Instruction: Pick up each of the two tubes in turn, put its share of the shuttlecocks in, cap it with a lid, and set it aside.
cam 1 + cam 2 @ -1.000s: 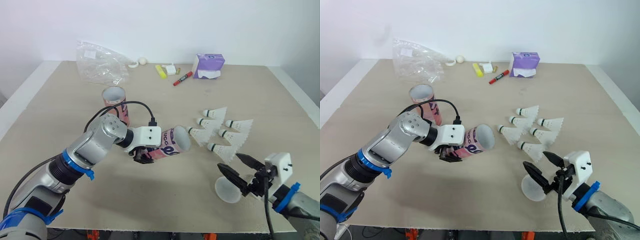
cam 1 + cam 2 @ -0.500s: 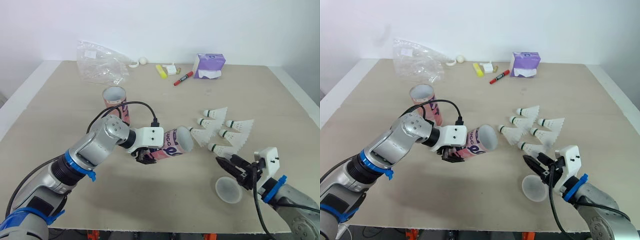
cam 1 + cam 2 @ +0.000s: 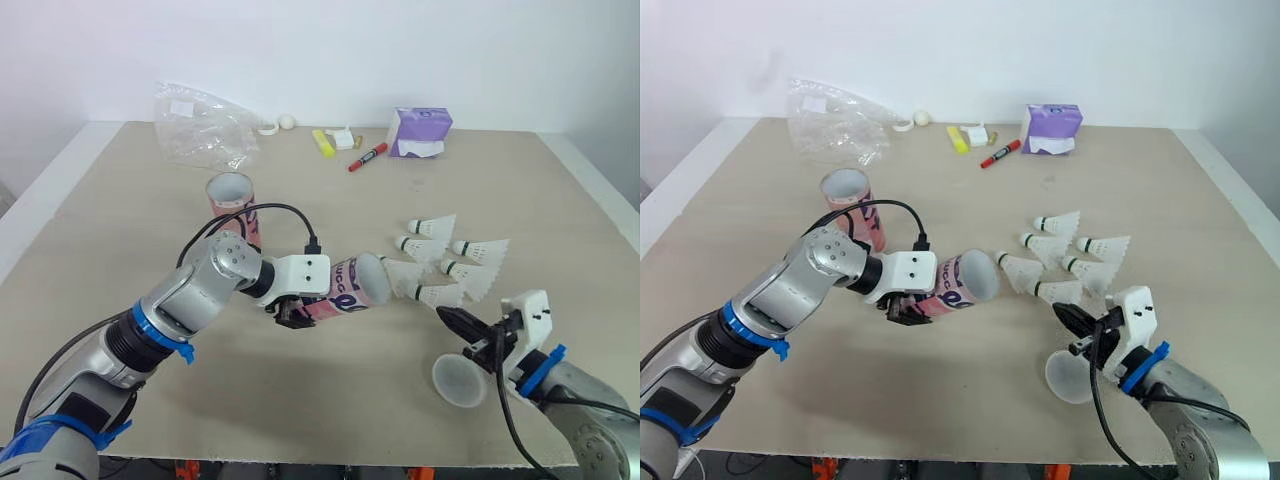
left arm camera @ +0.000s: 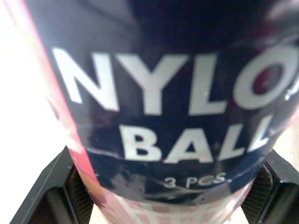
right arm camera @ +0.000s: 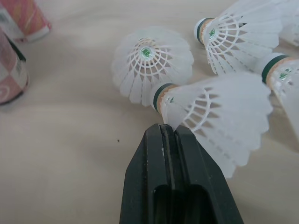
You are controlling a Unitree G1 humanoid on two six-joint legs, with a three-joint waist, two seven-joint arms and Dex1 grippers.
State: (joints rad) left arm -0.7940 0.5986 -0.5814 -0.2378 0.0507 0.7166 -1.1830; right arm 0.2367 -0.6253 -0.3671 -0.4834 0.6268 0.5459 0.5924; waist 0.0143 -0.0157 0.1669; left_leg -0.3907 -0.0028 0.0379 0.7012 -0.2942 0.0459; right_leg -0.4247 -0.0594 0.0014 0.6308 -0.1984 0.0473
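Note:
My left gripper (image 3: pixel 296 312) is shut on a pink and navy tube (image 3: pixel 348 284), held level above the table with its open mouth facing the shuttlecocks. In the left wrist view the tube's label (image 4: pixel 177 107) sits between both fingers (image 4: pixel 44 198). A second pink tube (image 3: pixel 231 201) stands upright behind it. Several white shuttlecocks (image 3: pixel 460 268) lie at the right, one (image 3: pixel 400 273) just off the tube's mouth. My right gripper (image 5: pixel 163 133) is shut, its tips touching the skirt of the nearest shuttlecock (image 5: pixel 212 119). A translucent lid (image 3: pixel 458 381) lies under that wrist.
At the back of the table lie a crumpled clear plastic bag (image 3: pixel 200 125), a purple tissue pack (image 3: pixel 418 131), a red marker (image 3: pixel 366 157), a yellow highlighter (image 3: pixel 321 142) and a small white ball (image 3: pixel 287 121). The table's front edge (image 3: pixel 320 462) runs close below both arms.
My right gripper moved from beside the lid forward to the nearest shuttlecock and went from wide open to shut. The left arm and its tube shifted slightly right.

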